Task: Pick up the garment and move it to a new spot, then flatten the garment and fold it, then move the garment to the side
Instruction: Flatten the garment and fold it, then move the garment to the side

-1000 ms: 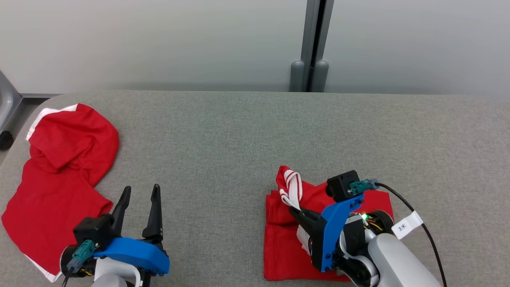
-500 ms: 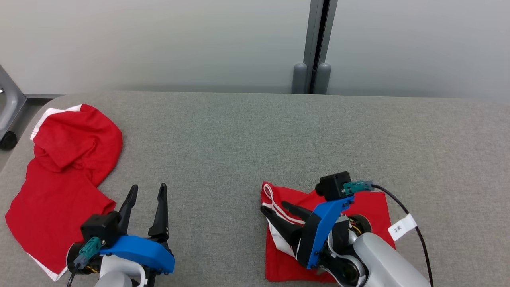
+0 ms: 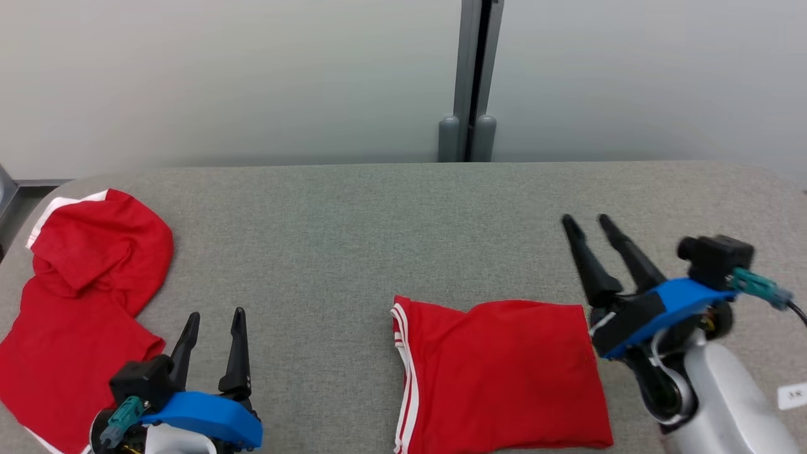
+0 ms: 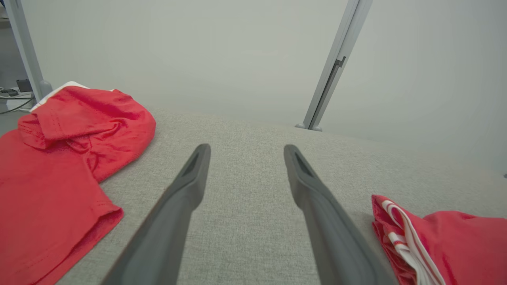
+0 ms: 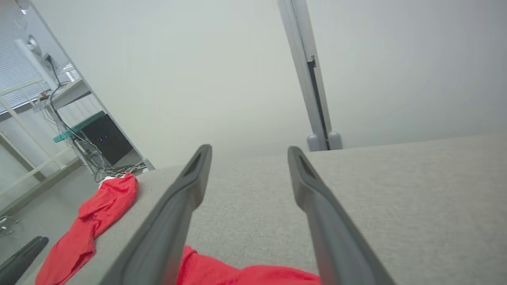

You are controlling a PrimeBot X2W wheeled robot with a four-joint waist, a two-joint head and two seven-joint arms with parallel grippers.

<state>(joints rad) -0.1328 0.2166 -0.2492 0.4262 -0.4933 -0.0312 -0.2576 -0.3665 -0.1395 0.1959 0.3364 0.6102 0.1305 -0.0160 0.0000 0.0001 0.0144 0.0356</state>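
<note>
The garment [image 3: 504,378] is red with white stripes along its left edge and lies folded flat on the grey table [image 3: 353,227], near the front edge. It also shows in the left wrist view, garment [image 4: 443,241], and under the right fingers, garment [image 5: 237,274]. My right gripper [image 3: 589,221] stands open just right of the garment, off the cloth, with nothing between its fingers; right gripper [image 5: 249,149]. My left gripper [image 3: 213,314] is open and empty at the front left, over bare table; left gripper [image 4: 243,147].
A second red garment [image 3: 82,296] lies crumpled at the table's left end, spilling toward the edge; it also appears as red garment [image 4: 59,158] and red garment [image 5: 95,217]. A grey post [image 3: 470,75] stands behind the table against a pale wall.
My right gripper opened, let go of the garment's striped edge and drew off to the right. The garment now lies flat. The head camera also shifted.
</note>
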